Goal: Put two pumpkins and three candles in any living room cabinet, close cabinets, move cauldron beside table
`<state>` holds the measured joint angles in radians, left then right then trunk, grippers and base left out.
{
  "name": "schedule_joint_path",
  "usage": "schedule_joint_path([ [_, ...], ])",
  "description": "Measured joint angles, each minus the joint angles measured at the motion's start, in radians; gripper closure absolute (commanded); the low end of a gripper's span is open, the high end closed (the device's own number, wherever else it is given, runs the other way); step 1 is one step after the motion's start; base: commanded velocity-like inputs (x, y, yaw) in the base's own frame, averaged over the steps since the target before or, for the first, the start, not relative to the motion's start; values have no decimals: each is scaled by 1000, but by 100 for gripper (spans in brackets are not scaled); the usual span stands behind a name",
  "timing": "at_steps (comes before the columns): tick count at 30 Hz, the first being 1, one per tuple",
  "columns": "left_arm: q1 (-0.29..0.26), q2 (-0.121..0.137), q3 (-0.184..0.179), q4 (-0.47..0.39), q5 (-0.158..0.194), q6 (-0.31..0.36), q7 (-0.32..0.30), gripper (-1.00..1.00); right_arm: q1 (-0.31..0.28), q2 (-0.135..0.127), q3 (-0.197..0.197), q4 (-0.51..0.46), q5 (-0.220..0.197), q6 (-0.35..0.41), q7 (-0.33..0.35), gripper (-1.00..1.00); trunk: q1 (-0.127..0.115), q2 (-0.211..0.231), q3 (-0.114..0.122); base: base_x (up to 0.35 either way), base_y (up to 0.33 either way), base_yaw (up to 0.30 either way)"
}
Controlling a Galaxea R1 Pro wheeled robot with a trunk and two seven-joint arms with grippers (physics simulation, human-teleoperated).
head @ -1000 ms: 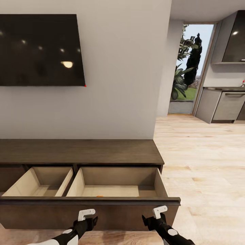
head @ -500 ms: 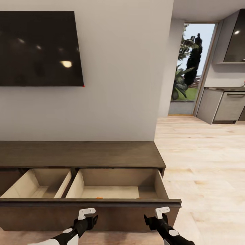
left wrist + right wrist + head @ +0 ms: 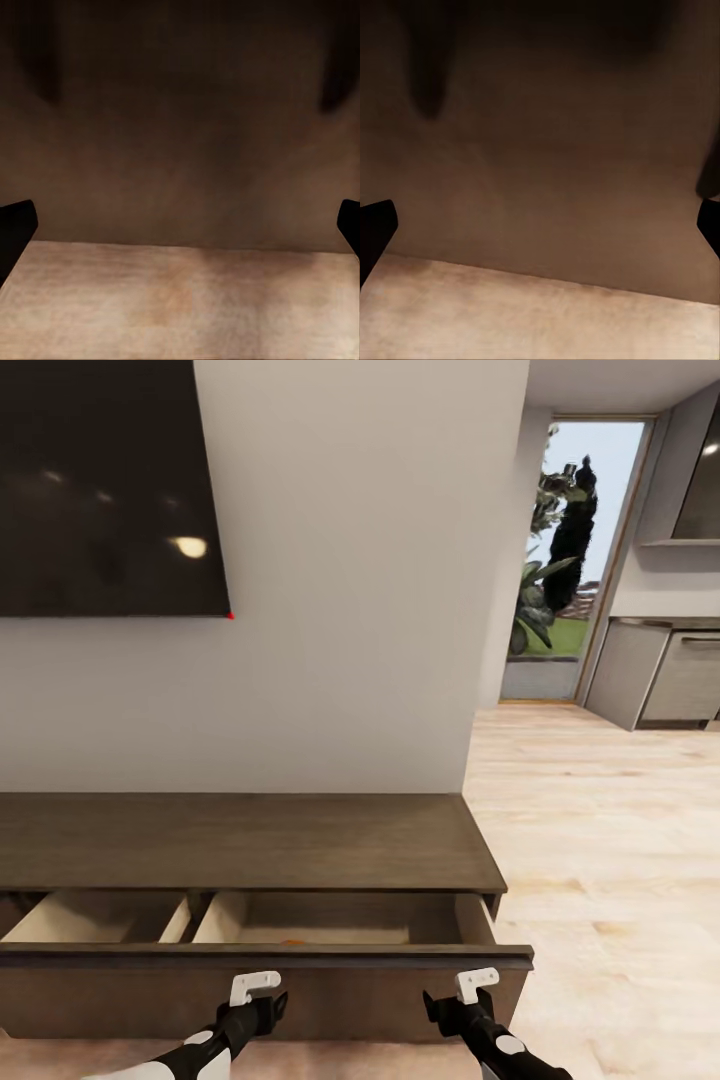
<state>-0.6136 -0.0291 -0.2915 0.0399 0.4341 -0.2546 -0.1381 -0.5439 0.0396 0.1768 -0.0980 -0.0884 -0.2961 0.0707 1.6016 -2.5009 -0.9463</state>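
Note:
The long dark-brown cabinet (image 3: 240, 840) stands against the wall under the TV. Its wide drawer (image 3: 270, 960) is pulled out a short way, and two pale compartments show behind the front panel. A small orange sliver (image 3: 292, 940) lies low in the right compartment; I cannot tell what it is. My left gripper (image 3: 258, 995) and right gripper (image 3: 465, 1000) are both open, close against the drawer's front panel. Both wrist views look at that dark panel (image 3: 180, 135) (image 3: 540, 135) from very near, above the wooden floor. The pumpkins, candles and cauldron are out of view.
A black TV (image 3: 105, 490) hangs on the white wall above the cabinet. Light wooden floor (image 3: 600, 840) runs to the right towards a glass door (image 3: 570, 560) and grey kitchen units (image 3: 665, 680).
The drawer has slid well into the cabinet, so much less of its pale inside shows. The head view has moved closer to the wall. Both grippers stay at the drawer front.

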Motion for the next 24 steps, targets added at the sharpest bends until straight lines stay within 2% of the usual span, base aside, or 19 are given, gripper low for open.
schedule_joint_path([
  [17, 0, 0, 0, 0, 0, 0, 0, -100, 1, -1, 1, 7, 0, 0, 3, -100, 0, 0, 0, 334, 0, 0],
  [19, 5, 1, -7, -1, -5, 0, 0, -100, 8, -1, -1, 29, -1, 0, 1, -100, 0, 0, 0, 164, 0, 0],
  [20, 5, 1, -23, 5, -7, 0, -1, -100, 5, -1, -2, 41, 0, 0, 0, -100, 0, 0, 0, 57, 0, 0],
  [24, 9, 2, -23, 1, -9, 0, -1, -100, 7, -1, -6, 42, -1, 0, 0, -100, 0, 0, 0, 12, 0, 0],
])
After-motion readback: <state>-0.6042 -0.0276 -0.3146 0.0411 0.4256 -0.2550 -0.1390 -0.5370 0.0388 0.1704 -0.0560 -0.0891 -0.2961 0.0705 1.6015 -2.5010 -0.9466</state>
